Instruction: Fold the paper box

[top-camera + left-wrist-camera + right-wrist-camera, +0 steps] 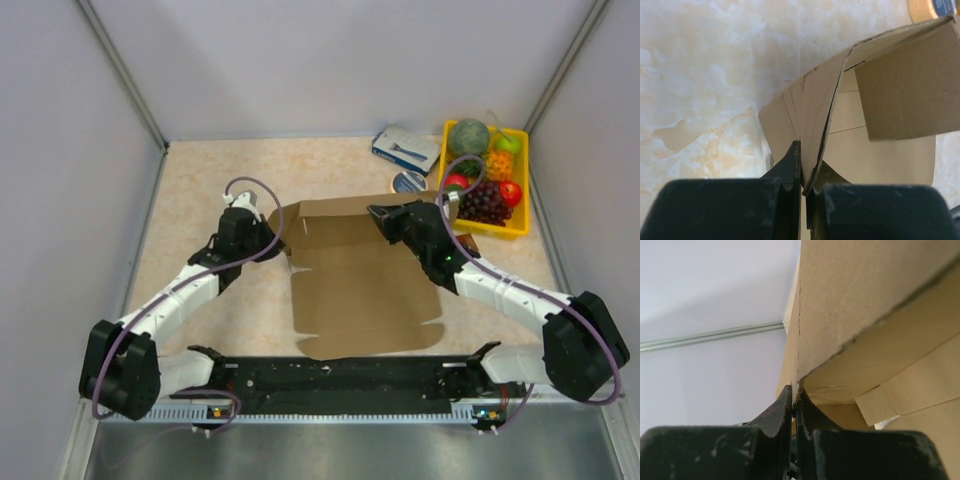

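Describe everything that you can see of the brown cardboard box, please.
The paper box is a large blank of plain brown corrugated cardboard, unprinted, with crease lines and flaps. Its main panel lies flat on the beige marbled table, between the two arms; the far part stands raised, half folded. The left gripper is shut on the edge of a raised flap at its far left corner, the right gripper on the raised far edge, near the middle.

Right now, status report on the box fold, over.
Left end effector shut on paper box, far left flap. Right end effector shut on its raised far edge, near the middle. Far wall raised. Tape roll close behind it.
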### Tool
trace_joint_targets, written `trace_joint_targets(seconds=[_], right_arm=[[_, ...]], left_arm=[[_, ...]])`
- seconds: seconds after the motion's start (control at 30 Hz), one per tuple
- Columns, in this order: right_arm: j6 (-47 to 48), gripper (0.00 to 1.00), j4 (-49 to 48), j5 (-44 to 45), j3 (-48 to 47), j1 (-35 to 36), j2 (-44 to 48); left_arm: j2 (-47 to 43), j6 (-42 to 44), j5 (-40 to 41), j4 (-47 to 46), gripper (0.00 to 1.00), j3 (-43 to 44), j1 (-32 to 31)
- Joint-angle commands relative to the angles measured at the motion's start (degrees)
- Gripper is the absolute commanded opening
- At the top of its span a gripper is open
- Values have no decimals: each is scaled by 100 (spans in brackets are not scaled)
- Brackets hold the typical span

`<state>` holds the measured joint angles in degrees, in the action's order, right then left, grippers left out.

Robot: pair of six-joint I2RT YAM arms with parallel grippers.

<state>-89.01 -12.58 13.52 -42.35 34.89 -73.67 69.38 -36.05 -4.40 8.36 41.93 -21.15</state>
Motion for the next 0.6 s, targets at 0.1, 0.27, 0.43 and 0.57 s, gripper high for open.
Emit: trace_joint_targets(seconds=[0.1,0.27,0.43,0.57], right_arm=[[682,0,247,-402,947,9,678],[1236,4,54,-481,1413,9,1003],[2274,0,414,-482,1343,9,1302],[2239,0,432,-306,1528,-9,1548]], left_arm=[[-856,-622,-281,-1688,0,-783,-381],[-865,-386,-149,-2232,0,-1134,-680],[-1015,-122,-262,-2769,0,-1635,-698],[-988,55,-386,-2139,0,-1434,-707]])
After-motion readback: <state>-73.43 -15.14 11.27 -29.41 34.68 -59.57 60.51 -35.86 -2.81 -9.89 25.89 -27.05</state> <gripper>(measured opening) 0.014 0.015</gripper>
